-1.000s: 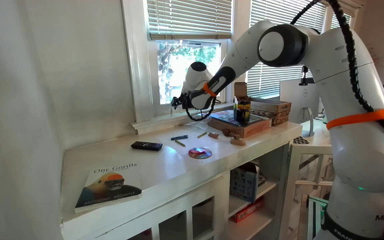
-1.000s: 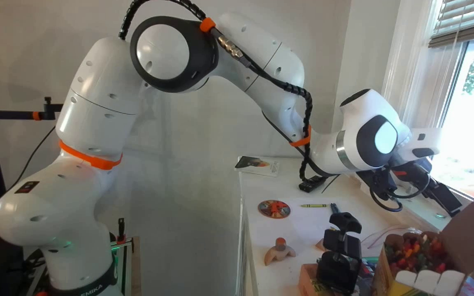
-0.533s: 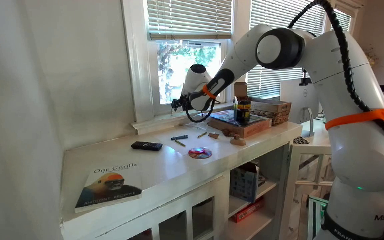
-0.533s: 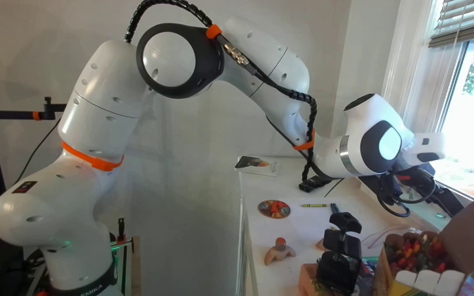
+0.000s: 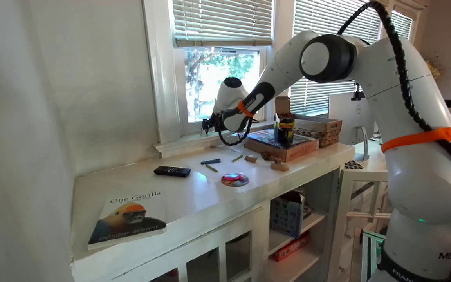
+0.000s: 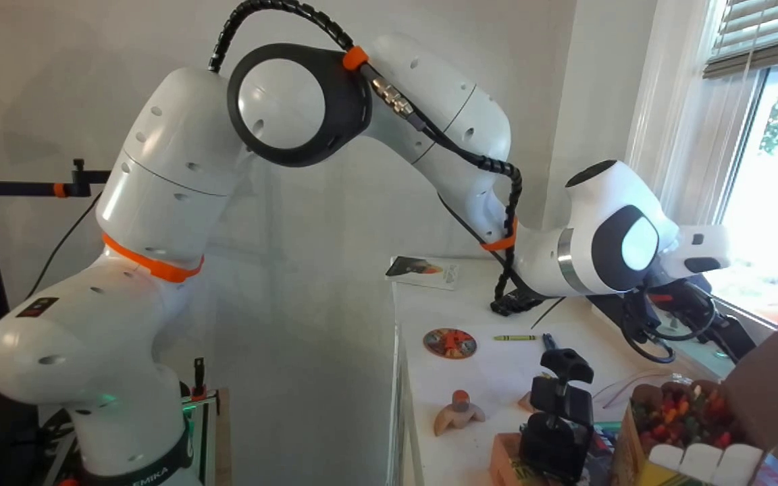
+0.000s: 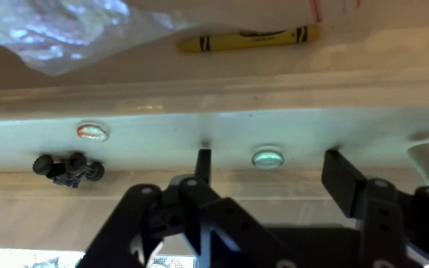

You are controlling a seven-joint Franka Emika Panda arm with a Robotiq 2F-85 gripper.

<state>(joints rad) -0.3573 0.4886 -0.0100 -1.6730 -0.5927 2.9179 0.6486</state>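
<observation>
My gripper (image 7: 268,152) is open and empty in the wrist view, with its fingertips low over the pale windowsill (image 7: 155,132). A small round clear-green glass piece (image 7: 267,159) lies on the sill between the fingertips, apart from both. To the left on the sill are a similar round piece with a red streak (image 7: 92,132) and a small dark wheeled toy (image 7: 69,169). A pale, blurred upright object (image 7: 425,162) stands right of the fingers. The gripper also shows by the window in both exterior views (image 5: 206,125) (image 6: 733,337).
A yellow crayon (image 7: 248,40) and a clear plastic bag (image 7: 69,33) lie beside the sill. The cabinet top (image 5: 194,196) holds a book (image 5: 131,221), remote (image 5: 172,171), round disc (image 5: 235,179) and wooden figure (image 5: 279,166). An open crayon box (image 6: 693,425) stands near the window.
The arm has lowered a little, and the gripper has come down closer to the windowsill. The objects on the cabinet have not moved.
</observation>
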